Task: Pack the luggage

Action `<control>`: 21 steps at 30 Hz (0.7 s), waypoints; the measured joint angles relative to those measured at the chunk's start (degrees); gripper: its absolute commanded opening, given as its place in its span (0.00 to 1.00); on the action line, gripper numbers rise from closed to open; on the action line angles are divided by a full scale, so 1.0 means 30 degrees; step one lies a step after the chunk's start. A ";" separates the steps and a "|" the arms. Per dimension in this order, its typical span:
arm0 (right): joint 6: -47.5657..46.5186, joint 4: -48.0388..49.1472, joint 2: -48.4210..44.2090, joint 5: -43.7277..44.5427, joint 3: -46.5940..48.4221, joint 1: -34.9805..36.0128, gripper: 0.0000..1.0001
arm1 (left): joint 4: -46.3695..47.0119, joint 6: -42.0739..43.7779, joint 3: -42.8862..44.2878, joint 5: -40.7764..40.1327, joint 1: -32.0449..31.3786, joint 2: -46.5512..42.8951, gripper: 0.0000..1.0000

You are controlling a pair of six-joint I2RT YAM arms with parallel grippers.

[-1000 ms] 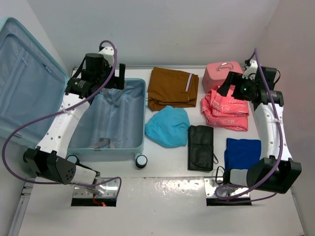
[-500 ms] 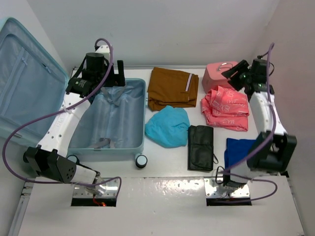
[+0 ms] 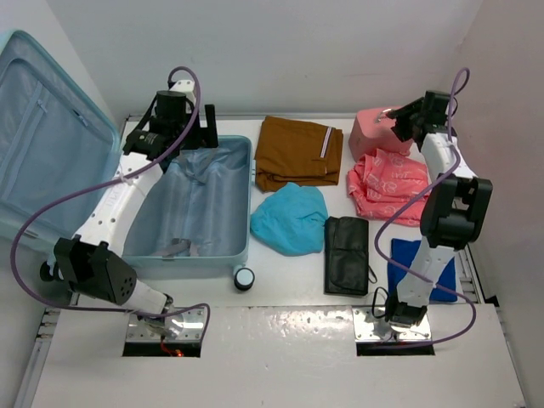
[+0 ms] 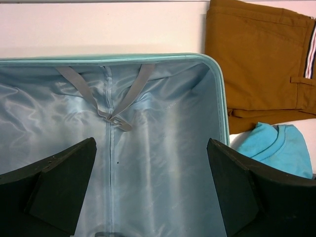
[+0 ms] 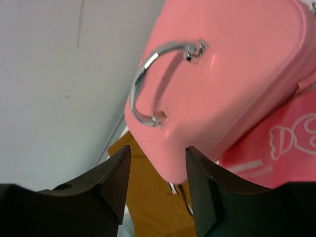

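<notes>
The suitcase lies open at the left of the bench (nothing inside yet), ready for loading. My left fingers hang wide apart, empty, over its far end. My right fingers, parted and empty, hover at the pink case, likely lining up a grab.

Top camera overlooks the whole table; wrist cameras sit close to the luggage and pink case.

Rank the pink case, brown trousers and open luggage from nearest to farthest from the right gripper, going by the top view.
1. Pink case, just left of the right gripper.
2. Brown trousers, back centre.
3. Luggage, far left.
</notes>
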 measured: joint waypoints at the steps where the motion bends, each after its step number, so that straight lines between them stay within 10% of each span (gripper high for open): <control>1: 0.0095 0.0095 0.0226 0.0102 0.0233 0.0000 0.49 | 0.0029 -0.0015 0.0000 -0.0007 0.0029 0.0087 1.00; 21: 0.1428 0.2404 0.3359 0.0954 0.3016 0.0022 0.42 | 0.0262 -0.0204 0.0000 -0.0022 0.0328 0.1137 1.00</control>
